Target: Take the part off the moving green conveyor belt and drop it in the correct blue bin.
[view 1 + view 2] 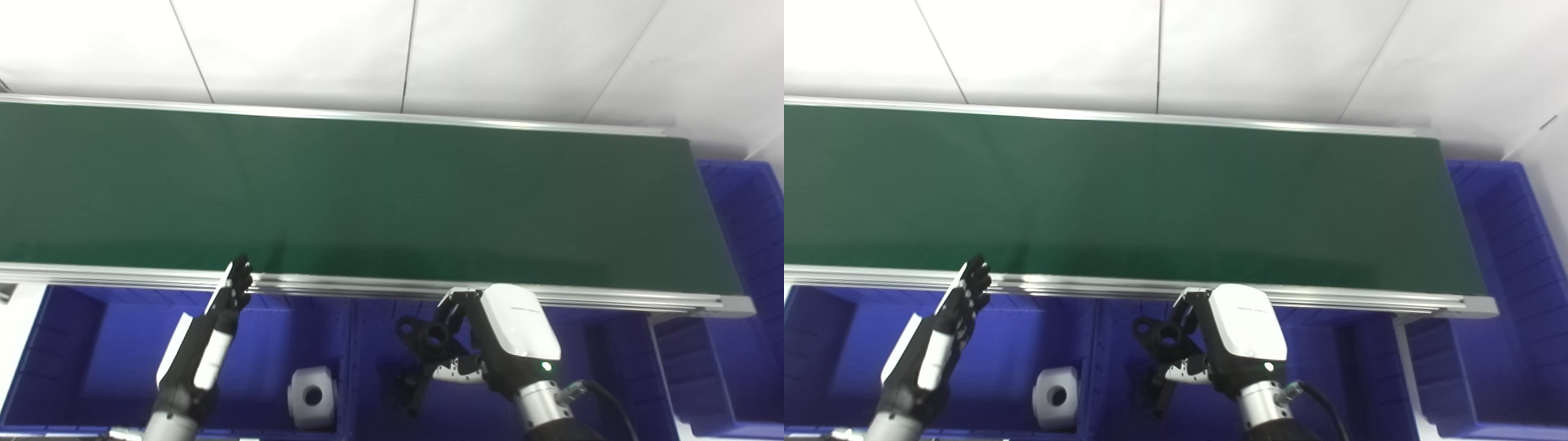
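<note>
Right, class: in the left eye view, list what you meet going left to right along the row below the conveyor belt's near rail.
Left robot hand → white part in the blue bin → black part → right robot hand holding it.

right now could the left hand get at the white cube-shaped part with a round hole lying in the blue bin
Probably yes: the left hand is open above the same blue bin, and nothing covers the white part.

Bright, even overhead light washes the white wall (392, 49) nearly featureless. The green conveyor belt (367, 196) carries a soft sheen near its front rail. Both views are slightly soft, with grainy, oversaturated blue bins (110, 355).
</note>
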Robot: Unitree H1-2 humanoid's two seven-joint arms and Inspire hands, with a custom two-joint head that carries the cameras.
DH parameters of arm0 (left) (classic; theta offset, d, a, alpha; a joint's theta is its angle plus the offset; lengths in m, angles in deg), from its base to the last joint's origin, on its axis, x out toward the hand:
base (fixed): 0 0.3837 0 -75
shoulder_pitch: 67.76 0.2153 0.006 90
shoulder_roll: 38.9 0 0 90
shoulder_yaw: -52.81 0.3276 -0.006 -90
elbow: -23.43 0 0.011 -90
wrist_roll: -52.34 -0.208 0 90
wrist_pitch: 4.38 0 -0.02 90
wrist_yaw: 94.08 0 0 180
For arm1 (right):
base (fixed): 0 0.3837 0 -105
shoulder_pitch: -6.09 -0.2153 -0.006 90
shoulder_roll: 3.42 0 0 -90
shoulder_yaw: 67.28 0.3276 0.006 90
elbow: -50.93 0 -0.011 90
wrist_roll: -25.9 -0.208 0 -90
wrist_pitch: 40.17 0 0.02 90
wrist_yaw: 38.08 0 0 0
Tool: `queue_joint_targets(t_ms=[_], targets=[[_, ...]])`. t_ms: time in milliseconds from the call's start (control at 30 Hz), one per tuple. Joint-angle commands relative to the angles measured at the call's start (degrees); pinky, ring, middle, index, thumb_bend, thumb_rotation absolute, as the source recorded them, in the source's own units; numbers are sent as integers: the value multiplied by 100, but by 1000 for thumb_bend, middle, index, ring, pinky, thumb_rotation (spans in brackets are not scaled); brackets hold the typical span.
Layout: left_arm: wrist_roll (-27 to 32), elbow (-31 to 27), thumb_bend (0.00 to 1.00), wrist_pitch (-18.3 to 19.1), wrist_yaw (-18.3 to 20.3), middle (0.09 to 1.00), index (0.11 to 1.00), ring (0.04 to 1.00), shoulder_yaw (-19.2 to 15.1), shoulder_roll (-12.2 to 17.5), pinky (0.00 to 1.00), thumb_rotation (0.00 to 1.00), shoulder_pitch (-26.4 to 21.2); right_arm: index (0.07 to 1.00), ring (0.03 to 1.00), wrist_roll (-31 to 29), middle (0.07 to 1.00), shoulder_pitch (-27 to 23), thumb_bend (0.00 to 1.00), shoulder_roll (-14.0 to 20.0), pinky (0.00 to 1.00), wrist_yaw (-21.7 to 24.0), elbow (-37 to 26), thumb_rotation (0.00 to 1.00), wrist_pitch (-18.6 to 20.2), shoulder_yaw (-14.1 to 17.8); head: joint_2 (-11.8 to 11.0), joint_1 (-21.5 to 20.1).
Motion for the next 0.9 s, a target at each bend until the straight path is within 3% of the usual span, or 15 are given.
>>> queue_joint_targets(t_ms=[0,200,267,400,467,500,533,633,733,867], targets=[[139,-203,754,62,40,1000,1000,1000,-38,27,1000,1000,-23,524,275,7,404,-91,518,-71,194,-101,-5,0,-116,63,75,6],[180,-263,743,219,31,992,1000,997,-73,-5,1000,1000,-82,528,310,273,405,-217,517,-88,229,324,247,0,65,220,115,18],[189,-265,737,238,36,992,1000,999,-77,-10,1000,1000,-97,494,291,413,460,-258,526,-102,213,494,313,0,88,262,104,24],[103,-259,741,228,49,989,1000,991,-58,17,996,1000,-118,489,270,724,472,-315,529,-142,190,835,390,0,88,327,106,54],[107,-256,738,246,50,989,1000,990,-56,12,998,1000,-124,490,297,877,475,-327,530,-165,209,984,407,1,84,364,99,69],[102,-254,739,255,52,988,1000,988,-54,12,996,1000,-128,510,366,1048,463,-329,528,-191,259,1160,401,4,103,382,98,85],[100,-256,744,266,55,986,1000,985,-53,14,990,1000,-131,619,473,1258,592,-332,727,-210,344,1341,398,164,99,388,98,85],[118,-276,755,299,65,983,1000,983,-54,19,990,1000,-131,729,619,1701,730,-336,927,-263,504,1720,376,375,6,409,96,91],[125,-269,768,300,64,976,1000,977,-68,24,979,1000,-128,741,704,1800,776,-313,987,-327,593,1822,316,480,-61,440,89,90],[62,-258,782,303,77,977,1000,976,-59,59,975,1000,-126,746,716,1856,784,-284,1000,-371,611,1878,249,521,-122,460,80,93]])
